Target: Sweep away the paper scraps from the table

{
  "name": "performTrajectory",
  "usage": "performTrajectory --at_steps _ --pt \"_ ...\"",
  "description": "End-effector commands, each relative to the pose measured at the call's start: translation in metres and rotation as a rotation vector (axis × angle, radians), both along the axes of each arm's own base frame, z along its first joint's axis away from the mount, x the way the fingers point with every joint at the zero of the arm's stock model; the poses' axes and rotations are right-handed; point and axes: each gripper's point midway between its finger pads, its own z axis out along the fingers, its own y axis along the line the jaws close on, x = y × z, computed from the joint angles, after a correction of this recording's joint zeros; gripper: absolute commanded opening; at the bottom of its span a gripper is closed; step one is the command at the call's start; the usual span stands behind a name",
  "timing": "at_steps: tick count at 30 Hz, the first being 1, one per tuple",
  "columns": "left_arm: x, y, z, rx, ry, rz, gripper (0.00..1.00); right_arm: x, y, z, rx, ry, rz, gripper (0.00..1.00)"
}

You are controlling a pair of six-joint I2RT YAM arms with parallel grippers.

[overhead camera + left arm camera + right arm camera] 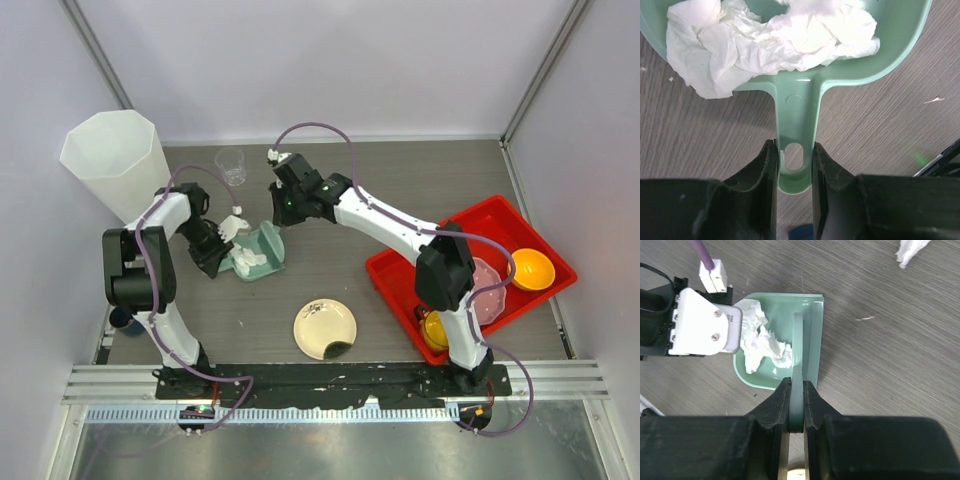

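Observation:
A mint-green dustpan (262, 250) lies on the table (400, 170), with several crumpled white paper scraps (248, 260) piled in it. My left gripper (218, 247) is shut on the dustpan's handle (796, 125); the left wrist view shows the scraps (770, 40) filling the pan. My right gripper (284, 222) is shut on a thin green sweeper (797, 350) that stands edge-on at the dustpan's (780, 305) open side, just above the gripper (797, 390). One loose paper scrap (912, 250) lies on the table beyond the pan.
A tall white bin (110, 160) stands at the back left, with a clear cup (231, 165) beside it. A cream plate (325, 328) sits near the front. A red tray (500, 208) at the right holds an orange bowl (532, 268), a pink plate (487, 290) and a yellow bowl (435, 330).

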Motion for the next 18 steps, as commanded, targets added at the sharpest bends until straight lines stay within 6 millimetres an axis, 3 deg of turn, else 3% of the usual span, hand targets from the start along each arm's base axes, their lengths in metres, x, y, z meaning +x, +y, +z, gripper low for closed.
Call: performTrajectory --at_steps 1,5,6,8,9,13,16,18 --pt "0.011 -0.021 0.006 -0.109 -0.048 0.050 0.00 0.013 -0.028 0.064 -0.026 -0.168 -0.092 0.01" --pt "0.021 -0.026 0.019 -0.189 -0.104 0.139 0.00 0.026 -0.083 0.100 -0.189 -0.353 -0.246 0.01" --pt "0.023 -0.028 0.020 -0.199 -0.114 0.152 0.00 0.021 -0.091 0.121 -0.174 -0.395 -0.256 0.01" --pt "0.022 -0.033 0.025 -0.227 -0.126 0.170 0.00 0.019 -0.102 0.140 -0.170 -0.456 -0.257 0.01" --pt "0.024 -0.037 0.030 -0.250 -0.151 0.174 0.00 0.013 -0.108 0.163 -0.130 -0.494 -0.256 0.01" --pt "0.033 -0.039 0.044 -0.262 -0.203 0.233 0.00 0.003 -0.129 0.202 -0.073 -0.594 -0.282 0.01" --pt "0.037 -0.040 0.067 -0.271 -0.259 0.271 0.00 -0.004 -0.155 0.221 -0.059 -0.638 -0.333 0.01" --pt "0.040 -0.040 0.085 -0.276 -0.303 0.285 0.00 -0.006 -0.164 0.221 -0.056 -0.641 -0.345 0.01"
